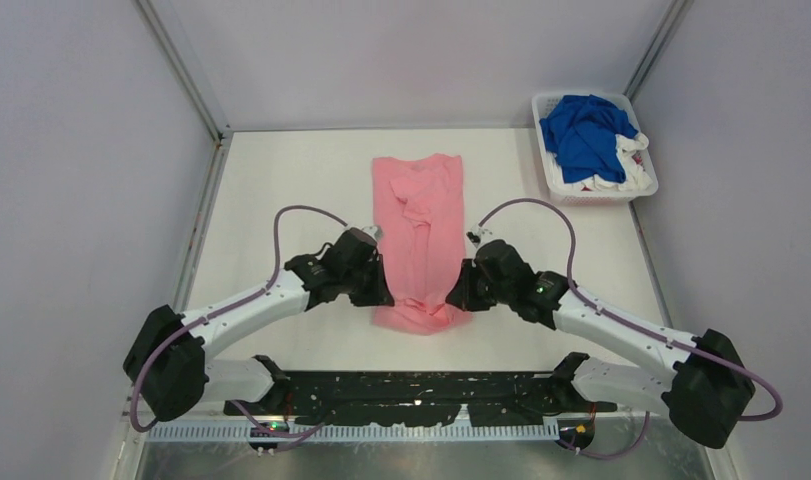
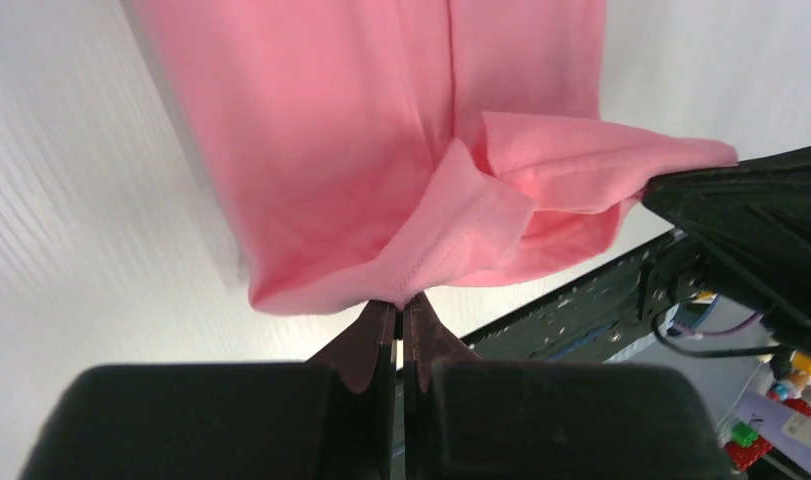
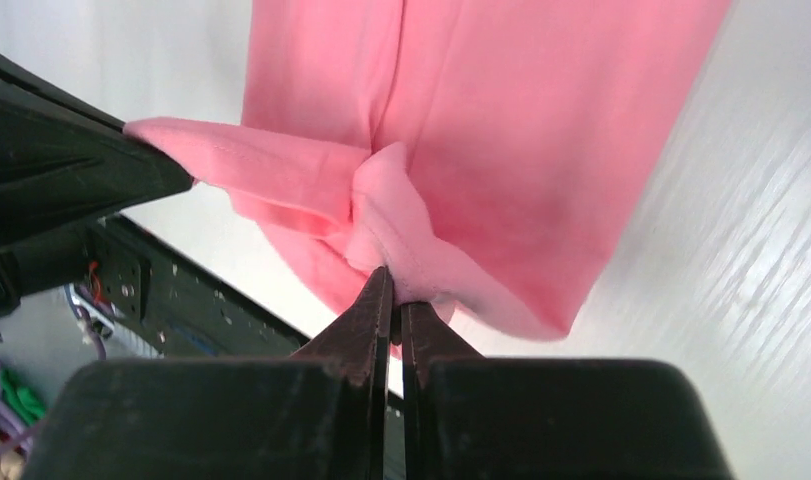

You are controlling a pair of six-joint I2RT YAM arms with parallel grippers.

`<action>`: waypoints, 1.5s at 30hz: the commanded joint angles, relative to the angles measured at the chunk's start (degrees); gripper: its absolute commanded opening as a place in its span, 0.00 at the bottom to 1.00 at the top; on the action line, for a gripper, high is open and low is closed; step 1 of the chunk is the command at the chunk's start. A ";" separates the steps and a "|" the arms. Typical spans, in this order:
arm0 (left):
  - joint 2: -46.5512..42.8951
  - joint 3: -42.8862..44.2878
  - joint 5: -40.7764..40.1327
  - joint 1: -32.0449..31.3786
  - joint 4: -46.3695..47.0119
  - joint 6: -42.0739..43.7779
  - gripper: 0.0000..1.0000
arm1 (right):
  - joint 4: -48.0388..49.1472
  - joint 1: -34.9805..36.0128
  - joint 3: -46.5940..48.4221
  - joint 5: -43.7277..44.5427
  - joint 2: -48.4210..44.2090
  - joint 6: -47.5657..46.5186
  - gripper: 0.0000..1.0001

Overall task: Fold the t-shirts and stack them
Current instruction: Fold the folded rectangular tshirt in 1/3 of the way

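A light pink t-shirt (image 1: 421,225) lies in a long narrow strip down the middle of the table, its sides folded in. My left gripper (image 1: 384,297) is shut on the near left corner of its hem (image 2: 421,270), and my right gripper (image 1: 457,298) is shut on the near right corner (image 3: 406,255). Both pinch the cloth at the fingertips, with the near hem bunched and lifted between them. In each wrist view the other gripper's dark finger (image 2: 751,195) (image 3: 71,170) holds the opposite corner. A royal blue t-shirt (image 1: 584,130) and white ones (image 1: 626,175) lie heaped in the basket.
The white slatted plastic basket (image 1: 554,185) stands at the table's back right corner. A black perforated base plate (image 1: 411,385) runs along the near edge between the arm bases. Grey walls enclose the table on the left, back and right.
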 commanded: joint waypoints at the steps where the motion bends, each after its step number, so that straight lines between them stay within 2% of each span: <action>1: 4.47 7.77 1.54 5.26 2.15 4.21 0.00 | 6.56 -4.46 6.56 -0.15 5.35 -5.59 0.05; 13: 19.93 22.71 3.95 16.67 -1.46 8.40 0.00 | 10.19 -17.53 18.62 -4.53 22.40 -8.71 0.05; 24: 32.95 35.41 6.52 21.85 -4.55 11.44 0.00 | 13.15 -23.45 27.31 -9.21 35.23 -9.48 0.05; 27: 36.38 38.49 7.44 22.95 -5.03 11.53 0.08 | 13.56 -25.03 29.64 -11.07 39.50 -9.66 0.06; 29: 38.53 40.94 8.82 23.72 -5.92 11.90 0.21 | 13.77 -25.80 31.52 -12.05 41.94 -9.82 0.09; 30: 39.26 42.05 8.90 23.95 -5.88 12.25 0.35 | 13.75 -26.37 32.87 -12.31 43.52 -9.96 0.10; 31: 39.95 43.29 8.41 24.18 -6.21 12.54 0.48 | 13.71 -26.72 33.56 -12.31 44.19 -9.97 0.16; 32: 40.54 45.14 8.45 24.51 -7.18 12.90 0.56 | 13.45 -27.56 35.16 -12.42 45.33 -9.82 0.18; 33: 40.97 46.91 8.65 24.81 -8.26 13.42 0.66 | 12.80 -27.94 36.61 -12.41 45.71 -9.63 0.28; 34: 40.69 47.99 8.56 25.08 -9.04 13.73 0.77 | 12.00 -28.75 37.23 -12.45 46.02 -9.54 0.49; 35: 40.02 48.54 8.41 25.22 -9.31 13.98 0.86 | 11.68 -29.10 37.74 -12.47 45.79 -9.52 0.58; 36: 38.83 48.31 8.12 25.24 -9.19 14.34 0.97 | 11.17 -29.37 37.67 -12.02 44.81 -9.75 0.74; 38: 35.41 46.00 7.48 25.23 -8.09 14.55 0.99 | 10.83 -29.40 36.15 -11.32 42.01 -10.86 0.90; 40: 31.24 40.55 6.88 25.26 -6.07 14.40 1.00 | 11.40 -29.33 32.70 -11.50 38.66 -11.64 0.98; 43: 24.68 32.10 6.52 25.26 -3.48 13.82 1.00 | 11.90 -28.39 26.23 -13.26 33.35 -14.15 0.97; 45: 20.26 25.86 6.16 25.26 -2.03 12.86 1.00 | 11.50 -24.98 23.34 -14.81 31.12 -16.66 0.96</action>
